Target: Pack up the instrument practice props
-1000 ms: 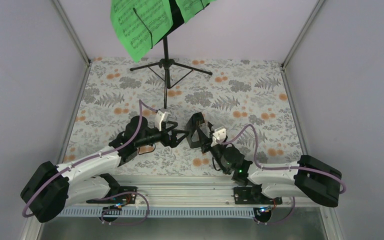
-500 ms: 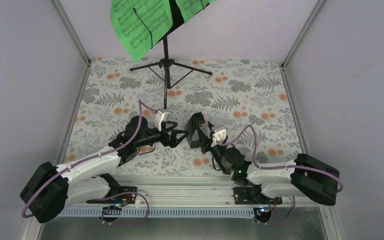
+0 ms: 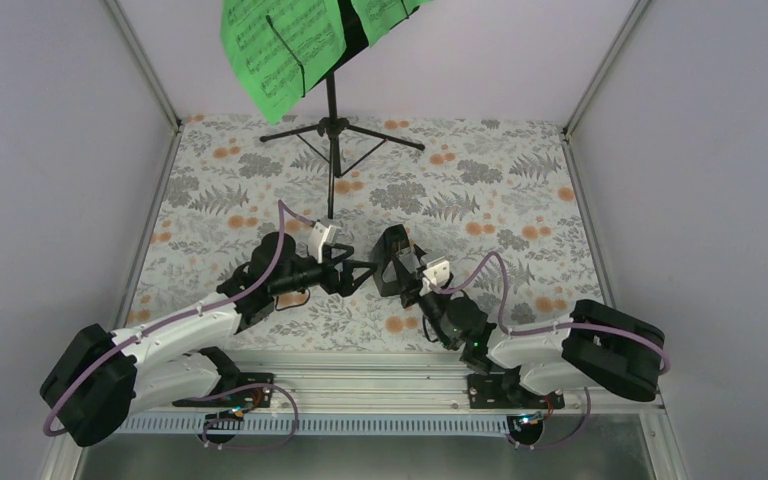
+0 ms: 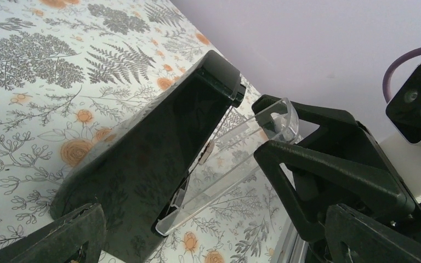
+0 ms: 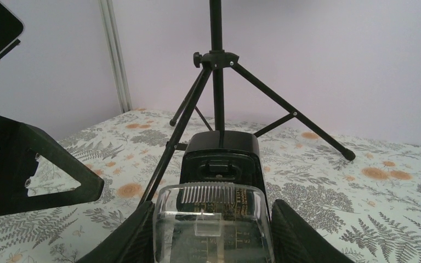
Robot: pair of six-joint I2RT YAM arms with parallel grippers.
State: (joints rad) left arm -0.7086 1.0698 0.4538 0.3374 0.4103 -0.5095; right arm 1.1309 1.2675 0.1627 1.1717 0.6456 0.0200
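Between my two pincers stands the metronome [image 4: 159,137], a dark pyramid on the fern-print table cloth [image 3: 500,200]. My right pincer [image 5: 214,233] is closed partway on its clear cover [image 4: 235,159], with a finger against each side edge. The cover leans away from the dark body at the top and meets it near the foot. My left pincer [image 3: 365,272] is spread wide just to the left of the metronome, gripping nothing, with its fingers aimed at the sloping dark side.

Straight beyond my right pincer, past the metronome, rises the music stand [image 5: 215,60], its tripod legs splayed on the cloth and its pole running up between them. High above and beyond both pincers, the green music sheets [image 3: 280,45] sit on the stand's desk. Nothing lies between my left pincer and the metronome's side.

Compared with a second ago, my right arm's elbow has swung in toward the middle. Both pincers, the metronome, the cover and the stand sit where they were.
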